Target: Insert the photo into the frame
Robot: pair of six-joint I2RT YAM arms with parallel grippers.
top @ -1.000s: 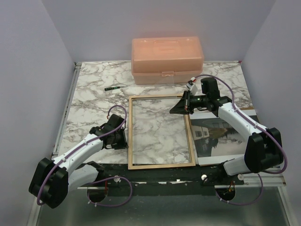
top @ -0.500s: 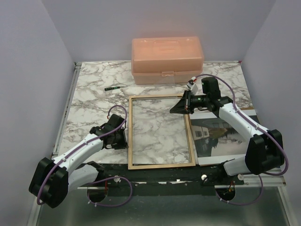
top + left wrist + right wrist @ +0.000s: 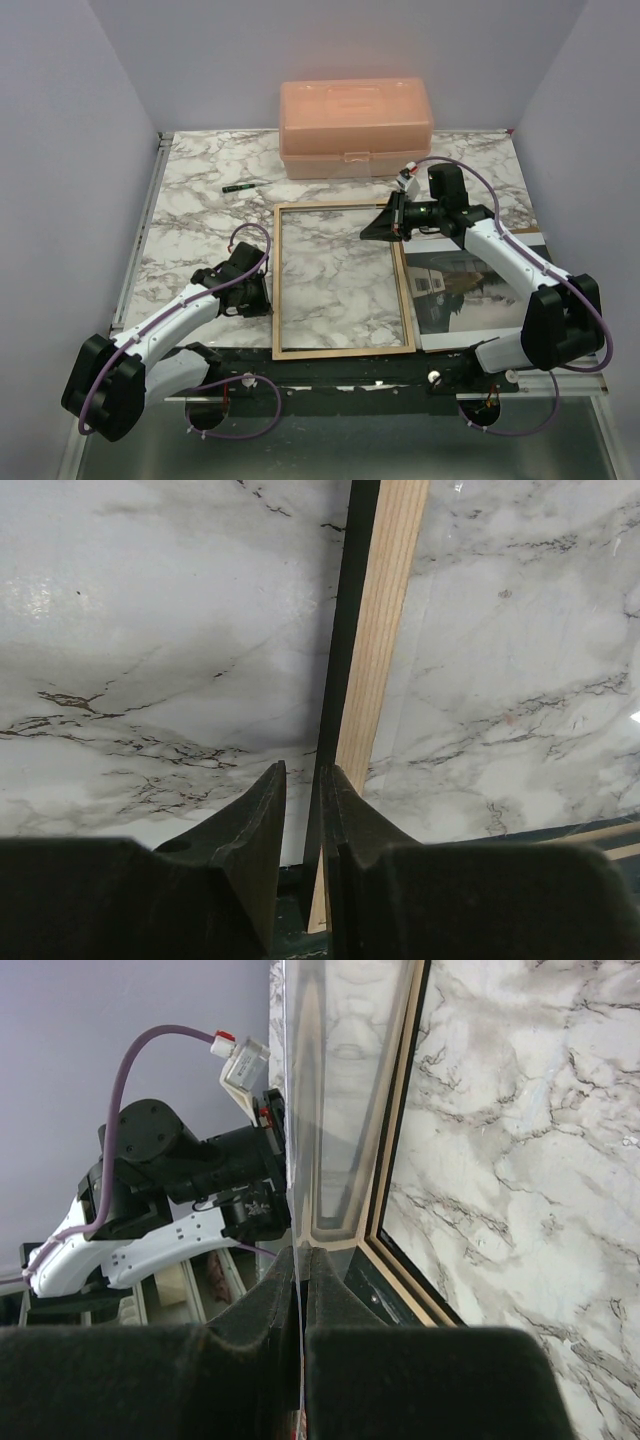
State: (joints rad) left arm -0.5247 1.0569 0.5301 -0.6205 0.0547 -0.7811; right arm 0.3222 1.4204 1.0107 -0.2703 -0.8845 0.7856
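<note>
Left arm low, reaching right; left gripper (image 3: 263,298) is slightly open at the frame's left rail. The frame lies flat mid-table (image 3: 200,200), wood side up. Right arm arches over the photo (image 3: 455,290), which lies face up by the right near edge. Right gripper (image 3: 368,232) is closed high above the frame; only its wrist view shows the thin pane edge between the fingertips (image 3: 325,1285).

A robot lab cell: plain lilac walls (image 3: 60,150) enclose a marble-patterned table (image 3: 200,200) bearing 2 bolted arms (image 3: 170,325).
</note>
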